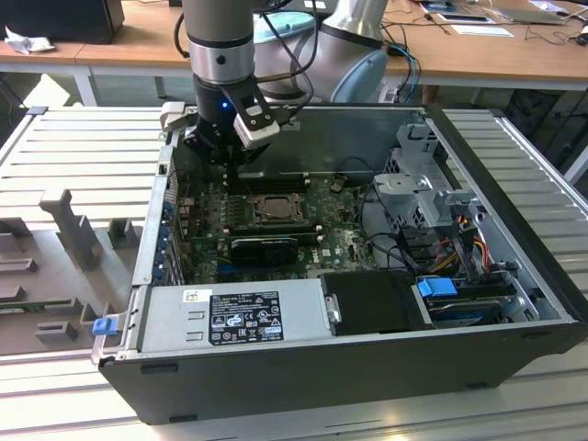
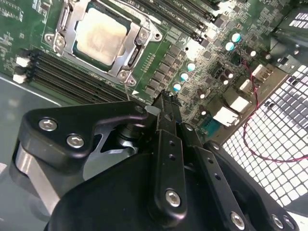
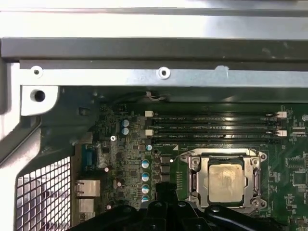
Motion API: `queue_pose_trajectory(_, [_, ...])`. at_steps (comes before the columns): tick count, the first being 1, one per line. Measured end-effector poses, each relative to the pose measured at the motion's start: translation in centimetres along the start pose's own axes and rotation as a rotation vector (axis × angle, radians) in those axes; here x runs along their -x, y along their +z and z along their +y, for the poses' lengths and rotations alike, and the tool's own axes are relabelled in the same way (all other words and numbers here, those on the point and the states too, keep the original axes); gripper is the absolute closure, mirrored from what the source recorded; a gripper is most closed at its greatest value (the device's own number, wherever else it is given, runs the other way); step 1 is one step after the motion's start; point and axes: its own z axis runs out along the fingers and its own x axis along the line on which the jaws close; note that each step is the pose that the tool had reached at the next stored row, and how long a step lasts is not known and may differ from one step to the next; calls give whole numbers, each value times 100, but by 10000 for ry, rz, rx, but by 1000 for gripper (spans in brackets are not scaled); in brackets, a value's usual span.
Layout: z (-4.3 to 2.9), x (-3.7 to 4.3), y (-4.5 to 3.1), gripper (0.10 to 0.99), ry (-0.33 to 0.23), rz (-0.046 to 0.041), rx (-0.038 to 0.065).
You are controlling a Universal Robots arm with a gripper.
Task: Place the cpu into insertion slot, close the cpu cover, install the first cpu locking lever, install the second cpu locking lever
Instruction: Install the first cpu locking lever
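Hovering over the open computer case [image 1: 386, 363], my tool [image 2: 166, 98] hung above the green board [image 2: 168, 53]. It was clenched, the tips pressed together with nothing between them that I could see. In both wrist views the tips sat just beside one corner of the slot [image 3: 226, 160], on the side where a row of small round capacitors [image 3: 145, 180] stood. They were apart from the slot and touched nothing.

The chip [image 2: 100, 34] lay flat in the slot, its pale square face showing. The cover [image 3: 196, 185] was down over it, a metal frame around the chip with the chip visible through its window. Thin metal levers ran along the frame's edges, but I could not tell whether they were latched.

Long black memory slots [image 3: 211, 127] ran beside the slot on the board. A perforated panel [image 2: 269, 134] of the case rose close to my tool, with a red wire [image 2: 252, 106] trailing across it.

From the exterior view, my arm [image 1: 220, 46] came down into the case on the exterior view's left, and the slot sat near the middle of the board. A grey power box [image 1: 234, 312] filled the near side of the case, and the case rested on a ribbed grey bench [image 1: 73, 147].
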Motion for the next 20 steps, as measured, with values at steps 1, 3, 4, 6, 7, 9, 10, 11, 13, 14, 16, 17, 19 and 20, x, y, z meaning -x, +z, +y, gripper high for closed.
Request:
queue_pose_trajectory(1, [17,-1,5,980,-14,0,21])
queue_pose_trajectory(3, [48,-8,11,980,-36,0,44])
queue_pose_trajectory(4, [63,-16,13,980,-44,1,55])
queue_pose_trajectory(6, [92,-29,20,980,-66,1,72])
queue_pose_trajectory(7, [115,-36,24,980,-82,2,80])
queue_pose_trajectory(9, [148,-56,32,980,-111,3,93])
queue_pose_trajectory(10, [163,-59,35,980,-126,3,96])
queue_pose_trajectory(11, [176,-60,38,980,-140,3,96])
queue_pose_trajectory(13, [195,-59,40,980,-150,2,97])
queue_pose_trajectory(14, [204,-59,40,980,-151,4,96])
queue_pose_trajectory(16, [216,-59,41,980,-156,4,97])
queue_pose_trajectory(17, [226,-58,41,980,-163,3,97])
queue_pose_trajectory(19, [233,-50,41,980,-168,4,97])
queue_pose_trajectory(20, [238,-40,42,980,-172,4,98])
